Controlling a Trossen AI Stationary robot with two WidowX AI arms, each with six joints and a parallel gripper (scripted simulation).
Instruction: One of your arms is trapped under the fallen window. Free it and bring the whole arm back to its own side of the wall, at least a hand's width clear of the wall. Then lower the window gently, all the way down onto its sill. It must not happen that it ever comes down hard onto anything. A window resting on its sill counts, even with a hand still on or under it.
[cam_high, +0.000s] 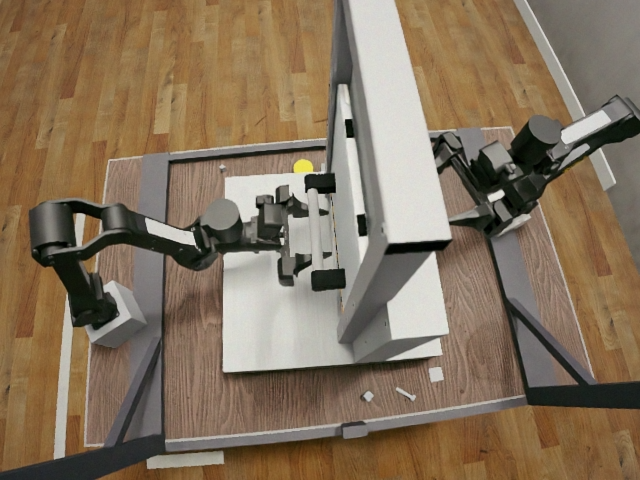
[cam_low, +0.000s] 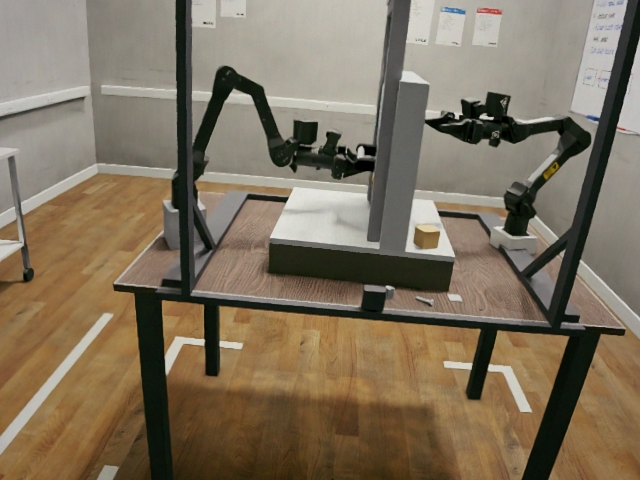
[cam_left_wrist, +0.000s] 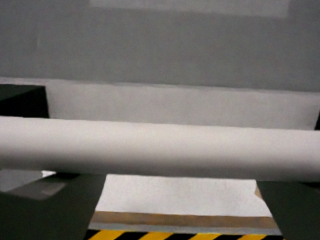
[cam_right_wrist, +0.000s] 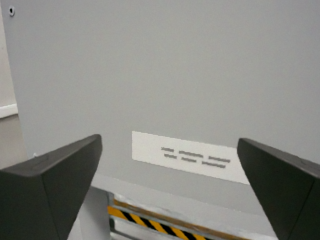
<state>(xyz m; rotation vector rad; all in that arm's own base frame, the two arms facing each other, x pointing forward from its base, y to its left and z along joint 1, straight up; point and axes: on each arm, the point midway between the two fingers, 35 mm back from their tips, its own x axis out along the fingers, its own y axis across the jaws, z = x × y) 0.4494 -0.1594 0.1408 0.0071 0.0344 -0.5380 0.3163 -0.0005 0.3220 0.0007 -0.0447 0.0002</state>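
Note:
The tall grey wall (cam_high: 392, 129) stands on a white platform (cam_high: 273, 299) in the middle of the table. The window's white handle bar (cam_high: 314, 227) sits between two black brackets on the left arm's side. My left gripper (cam_high: 297, 232) is open, with both fingers reaching under the bar; the bar fills the left wrist view (cam_left_wrist: 160, 150). A yellow-black striped sill (cam_left_wrist: 185, 235) shows below it. My right gripper (cam_high: 454, 183) is open and empty on its own side, apart from the wall. In the right wrist view (cam_right_wrist: 167, 190) it faces the grey panel, its white label (cam_right_wrist: 192, 157) and the striped sill (cam_right_wrist: 150, 222).
A wooden cube (cam_low: 426, 236) sits on the platform beside the wall. A yellow disc (cam_high: 303, 165) lies behind the handle. Small white bits (cam_high: 405, 393) lie near the table's front edge. Dark frame posts (cam_low: 181, 139) stand at the corners.

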